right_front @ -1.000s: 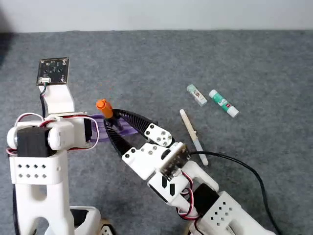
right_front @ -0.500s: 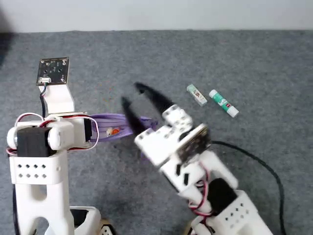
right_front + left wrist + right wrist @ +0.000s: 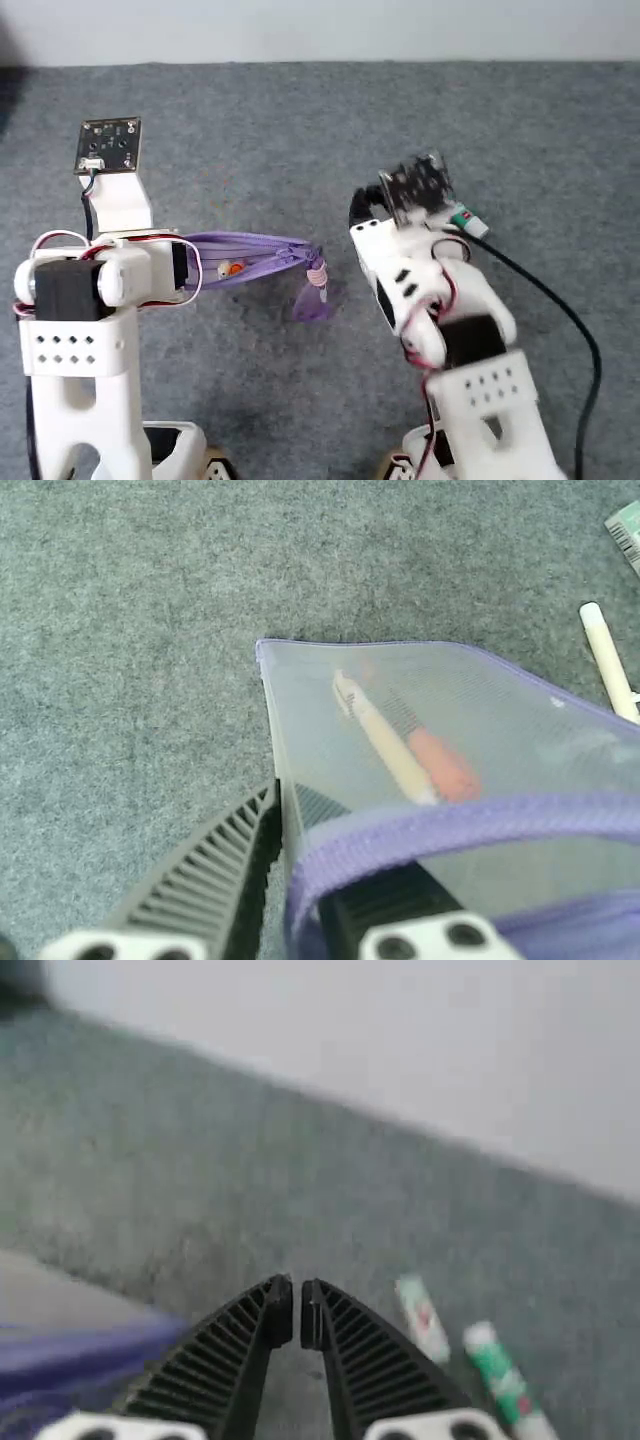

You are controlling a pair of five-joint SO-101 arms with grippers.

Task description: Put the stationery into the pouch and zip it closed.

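A translucent purple-edged pouch (image 3: 262, 254) hangs from my left gripper (image 3: 196, 264), which is shut on its end. In the left wrist view the left gripper (image 3: 295, 805) pinches the pouch (image 3: 480, 720) at its corner, and an orange-capped marker (image 3: 400, 748) lies inside. That marker (image 3: 232, 268) shows through the pouch wall from above. My right gripper (image 3: 297, 1312) is shut on nothing, off the pouch's zipper end, above the carpet. Ahead of it lie a small white-green stick (image 3: 420, 1318) and a green glue stick (image 3: 500, 1380). A cream pen (image 3: 608, 670) rests past the pouch.
Grey carpet (image 3: 300, 130) covers the table, with a pale wall at the far edge. The right arm (image 3: 430, 280) covers most of the loose stationery from above; a bit of the glue stick (image 3: 468, 222) peeks out. A zipper pull (image 3: 318, 274) dangles at the pouch's free end.
The right gripper let go of the orange-capped marker, which now lies in the pouch. The right arm then swung right toward the loose items, and its fingers shut.
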